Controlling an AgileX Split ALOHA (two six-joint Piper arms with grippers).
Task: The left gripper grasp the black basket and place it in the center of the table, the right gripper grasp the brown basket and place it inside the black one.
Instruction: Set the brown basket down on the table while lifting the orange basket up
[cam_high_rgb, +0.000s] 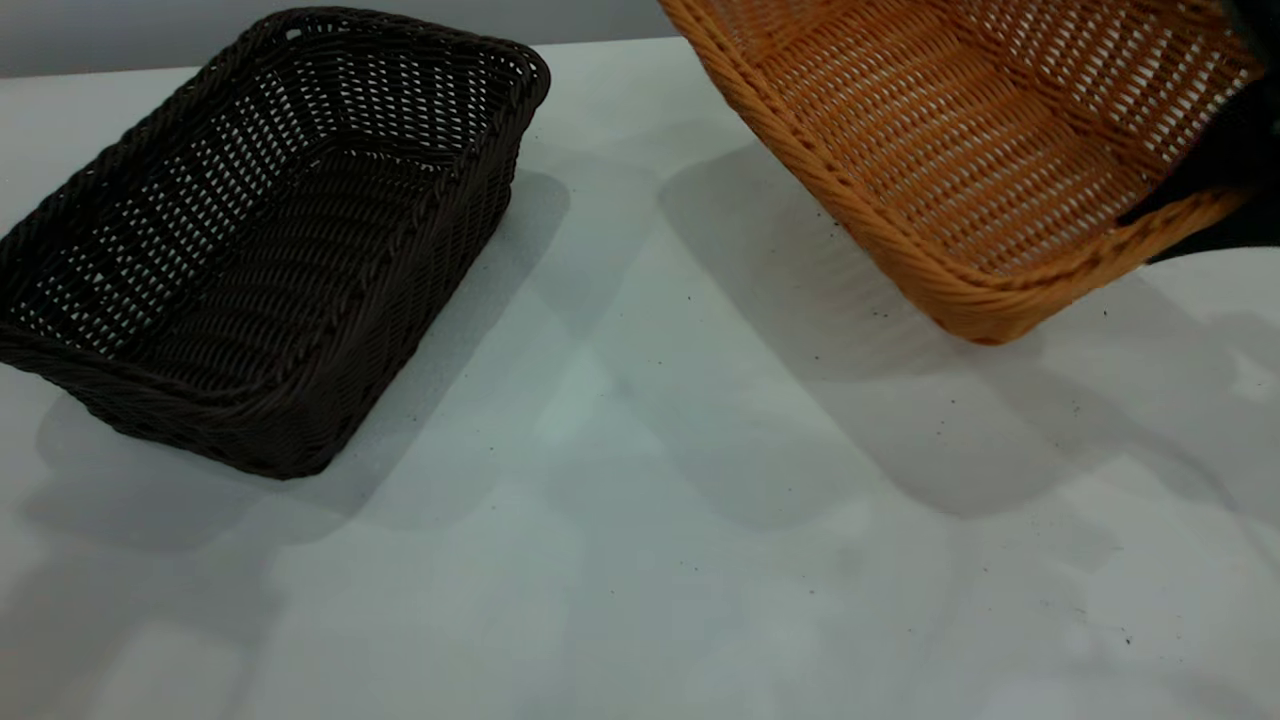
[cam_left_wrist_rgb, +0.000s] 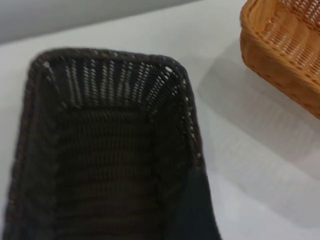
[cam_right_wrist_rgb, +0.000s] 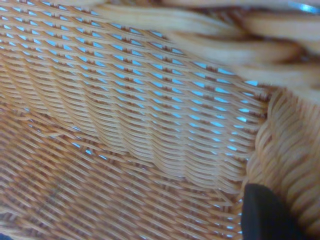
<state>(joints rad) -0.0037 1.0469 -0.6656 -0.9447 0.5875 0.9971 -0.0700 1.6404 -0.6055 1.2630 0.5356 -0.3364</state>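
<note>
Pale grey-white desk (cam_high_rgb: 640, 560), matte w/ tiny dark specks, fills the foreground; nothing lies on the near part, only soft shadows.

Black basket (cam_high_rgb: 270, 240) sits flat on the desk at the ext. view's left, not centred. Rectangular, dark wicker, braided rim, sloping open-weave sides that let light through. Left wrist cam looks straight down into it; a dark shape at its near rim is prob. part of the left claw (cam_left_wrist_rgb: 197, 210), but open or clenched: can't tell. Basket looks set down, though centring seems unfinished.

Farther back at right, brown basket (cam_high_rgb: 980, 150) is tilted, near corner low, seemingly off the desk judging by the detached shadow beneath. Orange-tan wicker, same tray shape, braided rim. Right claw (cam_high_rgb: 1225, 160) shows as a black mass at its right-hand wall, clenched on the rim; one finger (cam_right_wrist_rgb: 265, 210) presses the inside weave in the right wrist cam. Tilt fits a one-sided rim grip: the unsupported end droops.

Baskets are well apart; next, likely carry brown over black and lower in.
</note>
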